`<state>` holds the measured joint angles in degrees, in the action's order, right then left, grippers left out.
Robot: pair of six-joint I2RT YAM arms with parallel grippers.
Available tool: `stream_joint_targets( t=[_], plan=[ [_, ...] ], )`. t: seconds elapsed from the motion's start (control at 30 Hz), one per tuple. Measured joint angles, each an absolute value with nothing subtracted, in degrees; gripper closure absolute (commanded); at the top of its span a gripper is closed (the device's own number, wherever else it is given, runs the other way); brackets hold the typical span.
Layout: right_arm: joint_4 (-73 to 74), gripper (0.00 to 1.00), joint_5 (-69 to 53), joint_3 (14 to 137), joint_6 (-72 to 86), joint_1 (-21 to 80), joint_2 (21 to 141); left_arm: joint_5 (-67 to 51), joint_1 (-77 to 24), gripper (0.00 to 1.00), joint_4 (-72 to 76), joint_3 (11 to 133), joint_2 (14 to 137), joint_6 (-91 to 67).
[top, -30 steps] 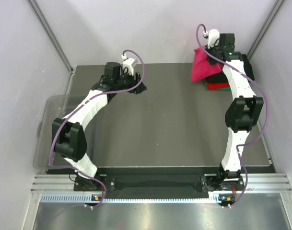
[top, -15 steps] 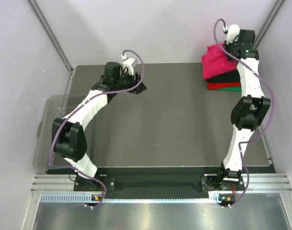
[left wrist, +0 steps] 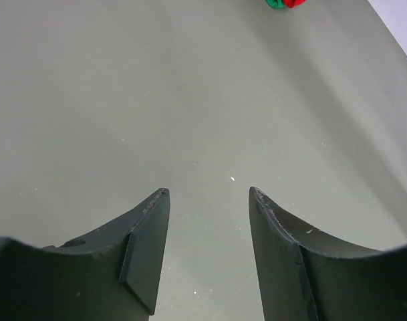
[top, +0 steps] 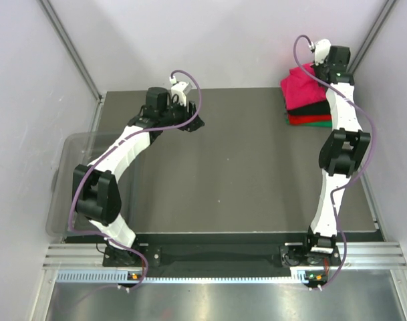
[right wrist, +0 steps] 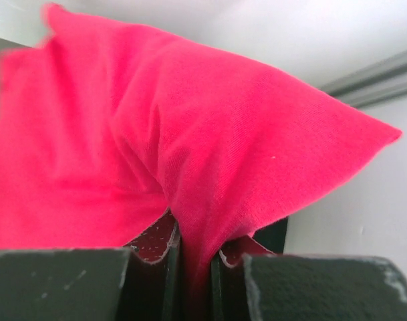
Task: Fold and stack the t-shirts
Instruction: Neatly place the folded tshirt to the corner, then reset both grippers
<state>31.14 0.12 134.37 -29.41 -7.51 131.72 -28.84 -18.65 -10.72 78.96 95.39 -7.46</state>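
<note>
At the far right, a rumpled, bunched magenta-pink t-shirt [top: 301, 87]

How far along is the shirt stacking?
Done: a stack of folded black, red and green cloth t-shirts sits at the far right. In hand: the right hand is shut on the magenta-pink cloth t-shirt, above that stack. Left: release it on top. The left hand is open.

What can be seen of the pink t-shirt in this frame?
The magenta-pink t-shirt is plain, soft knit cloth, wrinkled and gathered into a loose bundle. It sits at the far right corner of the table, on top of a stack of folded shirts in black, red and green. The right gripper has its fingers shut on a fold of it, holding that part up in a peak. No label shows.
</note>
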Motion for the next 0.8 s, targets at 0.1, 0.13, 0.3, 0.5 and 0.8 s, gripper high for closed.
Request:
stream_joint_targets(
  t=[0.1,0.13,0.3,0.5,0.8],
  plan=[
    [28.6,1.00,4.1,134.4,-30.5,-7.5,134.1,-28.8,-18.7,0.44,-10.7,78.9,95.4,-7.4],
    [27.8,0.95,6.0,134.4,-30.8,-7.5,134.8,-28.6,-18.7,0.43,-10.7,78.9,95.4,-7.3],
    [23.0,0.28,12.9,132.2,-31.5,-7.3,135.4,-27.2,-18.7,0.40,-10.7,78.7,95.4,-6.7],
    [13.6,0.00,22.9,119.2,-31.8,-6.3,126.3,-22.9,-18.7,0.18,-11.4,77.5,94.1,-4.3],
    [19.5,0.00,8.2,105.3,-21.4,-5.4,95.7,-10.8,-18.6,0.01,-13.7,77.5,83.0,6.6]
  ],
)
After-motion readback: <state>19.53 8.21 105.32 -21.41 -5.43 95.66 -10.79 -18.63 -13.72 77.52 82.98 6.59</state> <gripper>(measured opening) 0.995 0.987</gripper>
